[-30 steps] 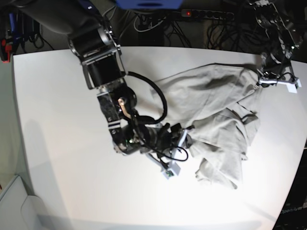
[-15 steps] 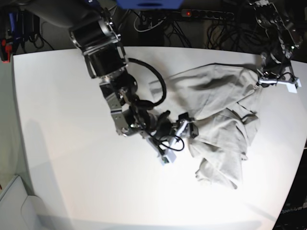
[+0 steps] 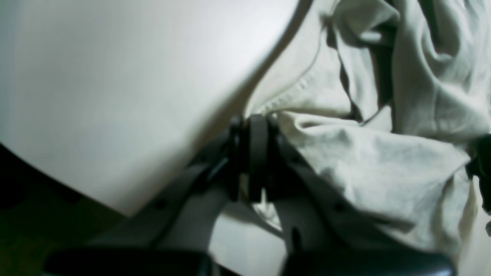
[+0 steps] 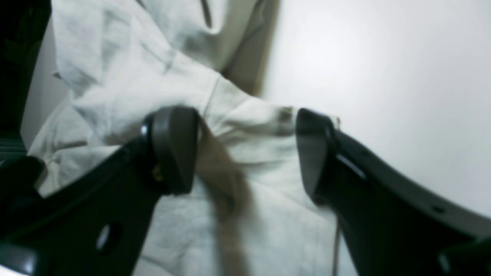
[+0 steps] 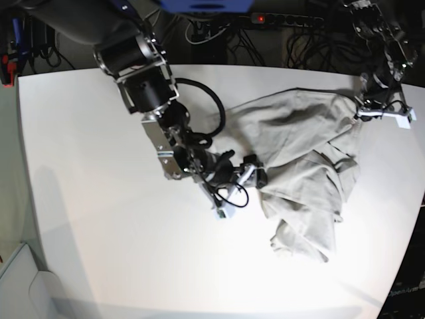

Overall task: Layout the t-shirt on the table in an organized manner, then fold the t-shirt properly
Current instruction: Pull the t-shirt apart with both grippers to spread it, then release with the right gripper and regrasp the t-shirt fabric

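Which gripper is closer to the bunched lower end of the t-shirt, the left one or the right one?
Right. The right gripper stands open at the t-shirt's middle edge, just above the bunched end. The left gripper is shut on the far top corner.

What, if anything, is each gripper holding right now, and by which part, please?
The left gripper pinches the t-shirt at a stitched hem edge. The right gripper is open, straddling cloth, holding nothing.

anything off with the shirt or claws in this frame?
Nothing is damaged, but the t-shirt is far from laid out: it is bunched in deep wrinkles near one side of the table. The left claw is shut on a hem. The right claw is open astride a fold, gripping nothing.
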